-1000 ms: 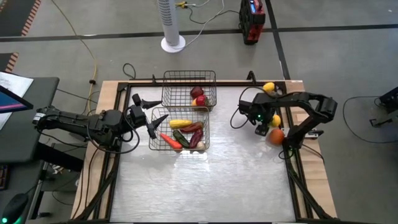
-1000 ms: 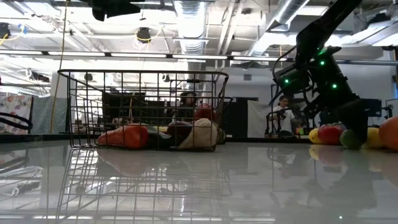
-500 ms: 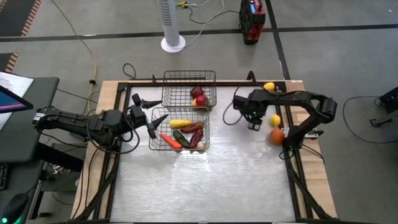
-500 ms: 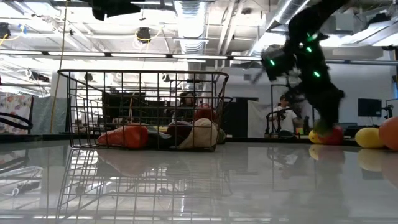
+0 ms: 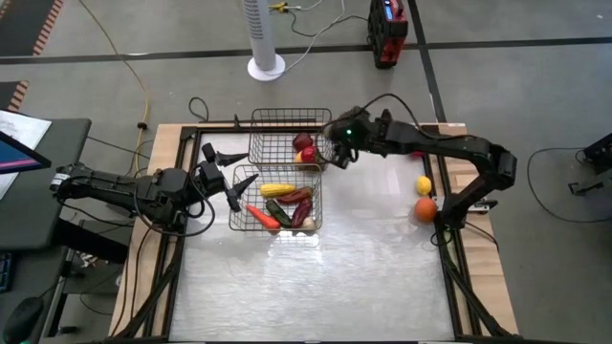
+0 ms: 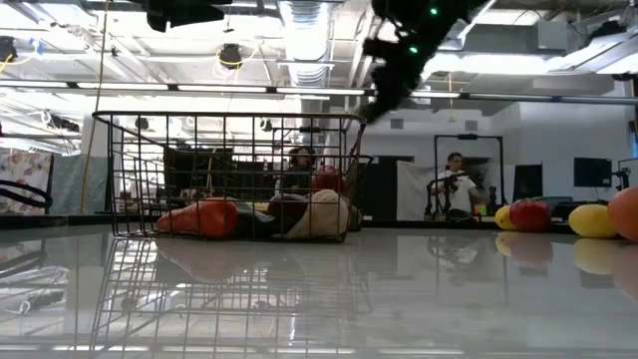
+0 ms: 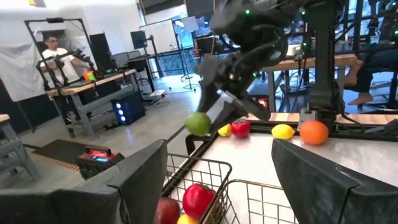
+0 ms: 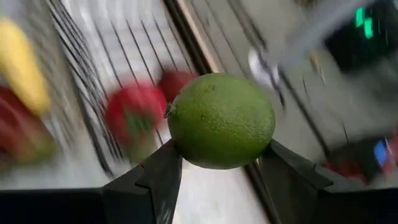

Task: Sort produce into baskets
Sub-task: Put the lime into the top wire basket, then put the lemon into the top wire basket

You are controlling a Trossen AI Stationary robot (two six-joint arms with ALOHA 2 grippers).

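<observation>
**Right gripper holds a green lime at the far basket's edge**

Everything here is placed against the far basket (image 5: 291,137), the black wire-mesh one nearer the table's back edge.

To the left of that basket, the left gripper (image 5: 222,174) hovers just off the baskets' left side, its fingers spread wide and empty. Its arm reaches in from the table's left edge.

Inside the far basket lie a few round red fruits (image 5: 305,148). Touching its front side is the near basket (image 5: 275,201), which holds a yellow corn cob (image 5: 276,189), an orange carrot (image 5: 261,216), a dark red long vegetable (image 5: 296,196) and a green long vegetable (image 5: 278,211), with a pale item at its front right corner (too small to name).

At the far basket's right rim, raised above the table, the right gripper (image 5: 333,151) pinches a round green lime (image 8: 221,120) between its two fingers; the right wrist view shows the fruit clamped at both sides. The left wrist view shows the same lime (image 7: 198,123) held in the air above the basket's rim, with the red fruit below it inside the wire.

Well to the right of the far basket, near the table's right edge, a yellow fruit (image 5: 423,184) and an orange fruit (image 5: 425,209) rest on the table (image 5: 316,277). From the low view a red fruit (image 6: 529,214) sits there too.
</observation>
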